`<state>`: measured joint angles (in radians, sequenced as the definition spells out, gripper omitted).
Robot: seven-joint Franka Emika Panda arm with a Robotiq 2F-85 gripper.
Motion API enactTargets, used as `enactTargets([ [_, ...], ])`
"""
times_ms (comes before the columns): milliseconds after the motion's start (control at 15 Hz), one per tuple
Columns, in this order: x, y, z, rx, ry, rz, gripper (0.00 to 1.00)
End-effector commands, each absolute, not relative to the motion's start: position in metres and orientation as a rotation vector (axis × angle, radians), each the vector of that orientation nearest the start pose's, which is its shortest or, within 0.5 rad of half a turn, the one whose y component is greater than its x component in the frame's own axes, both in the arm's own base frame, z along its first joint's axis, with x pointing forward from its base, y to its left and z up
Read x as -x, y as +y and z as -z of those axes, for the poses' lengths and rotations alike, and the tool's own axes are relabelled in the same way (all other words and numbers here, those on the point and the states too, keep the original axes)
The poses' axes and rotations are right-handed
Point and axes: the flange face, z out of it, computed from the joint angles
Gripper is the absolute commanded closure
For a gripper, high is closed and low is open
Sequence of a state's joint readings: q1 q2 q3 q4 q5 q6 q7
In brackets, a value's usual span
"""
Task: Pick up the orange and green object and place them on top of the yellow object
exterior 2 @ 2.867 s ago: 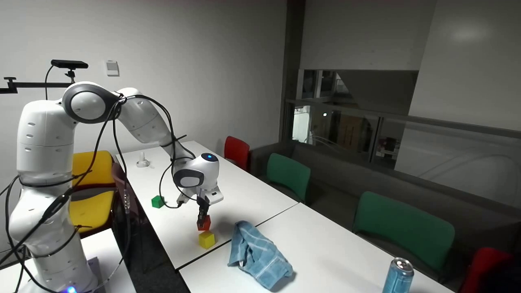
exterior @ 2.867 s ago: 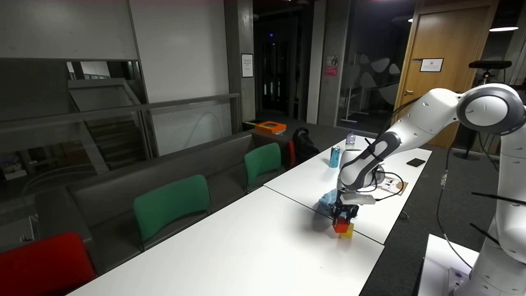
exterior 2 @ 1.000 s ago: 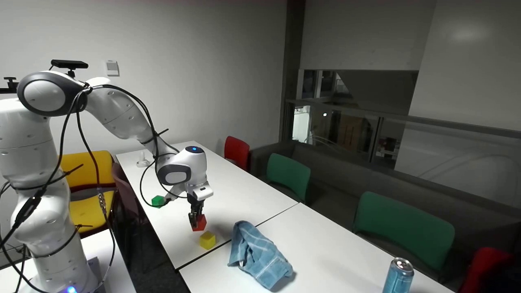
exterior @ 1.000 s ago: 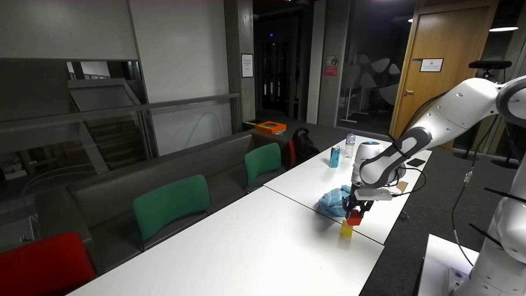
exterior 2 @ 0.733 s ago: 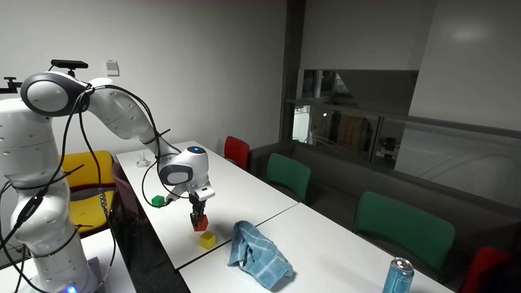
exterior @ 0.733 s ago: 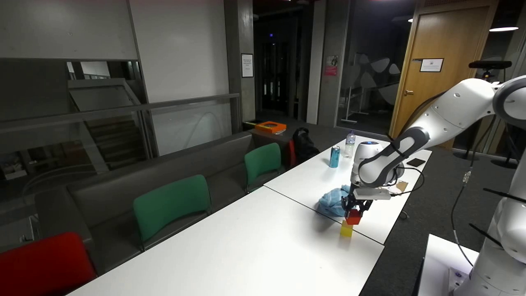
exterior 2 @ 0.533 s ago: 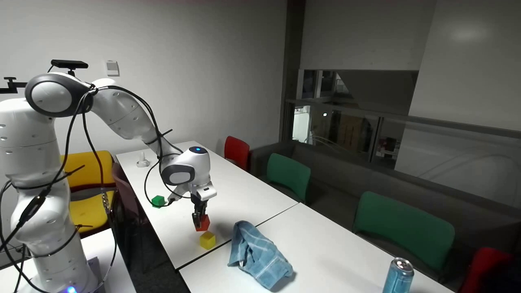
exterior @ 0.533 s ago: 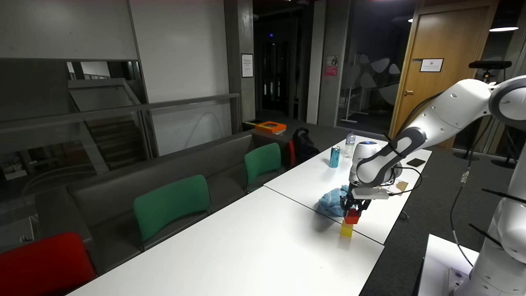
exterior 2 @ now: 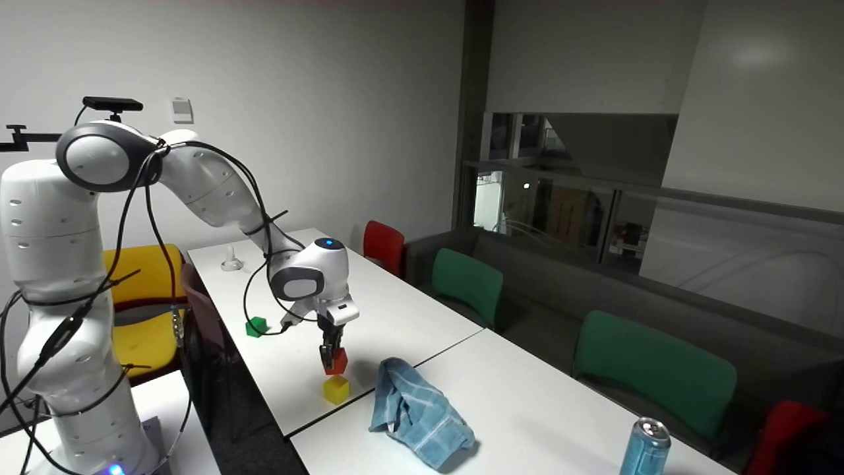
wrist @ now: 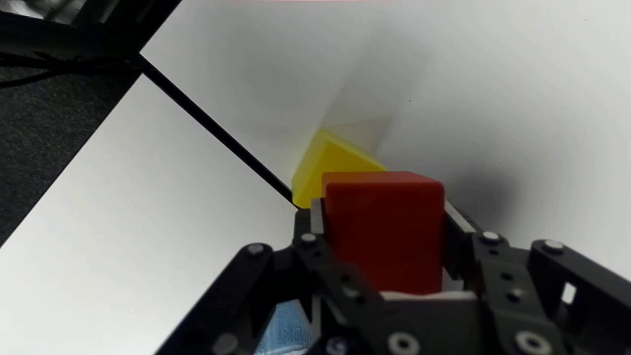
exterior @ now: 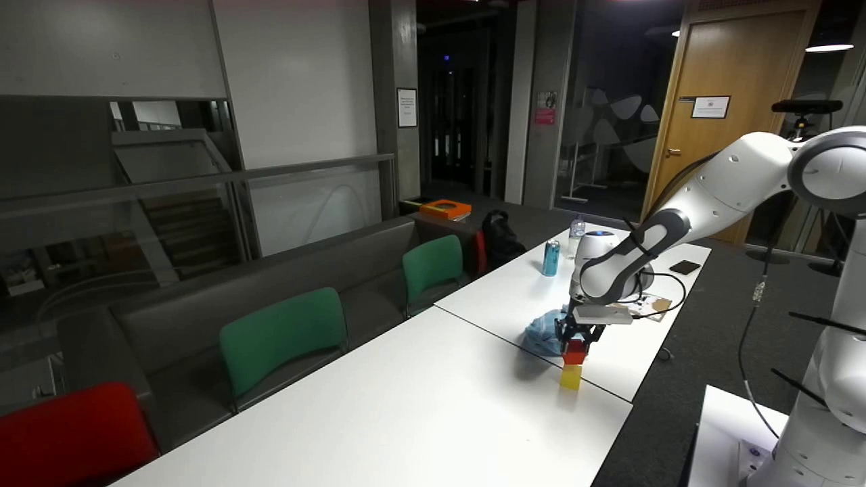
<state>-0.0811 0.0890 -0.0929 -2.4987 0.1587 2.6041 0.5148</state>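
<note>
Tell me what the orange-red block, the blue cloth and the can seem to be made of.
The orange-red block looks like smooth plastic, perhaps painted wood: even colour, rounded edges. The blue cloth seems woven, matte fabric: soft folds, pale stripes. The can is probably glossy metal: silvery, shining top.

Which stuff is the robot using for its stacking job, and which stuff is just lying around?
For the job:
orange-red block, held in the gripper
yellow block, the one to stack on
green block, not picked up yet

Just lying around:
blue checked cloth
blue drink can
clear bottle
flat dark thing, too small to name
</note>
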Motion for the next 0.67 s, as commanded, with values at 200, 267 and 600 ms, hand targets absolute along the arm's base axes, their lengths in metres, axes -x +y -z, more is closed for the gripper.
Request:
enactTargets([
  [200,-0.478,-0.094,-0.24,2.816,1.204,-0.052,0.7],
  [267,-0.479,-0.094,-0.238,2.817,1.2,-0.06,0.7],
  [600,-0.483,-0.096,-0.22,2.818,1.194,-0.104,0.7],
])
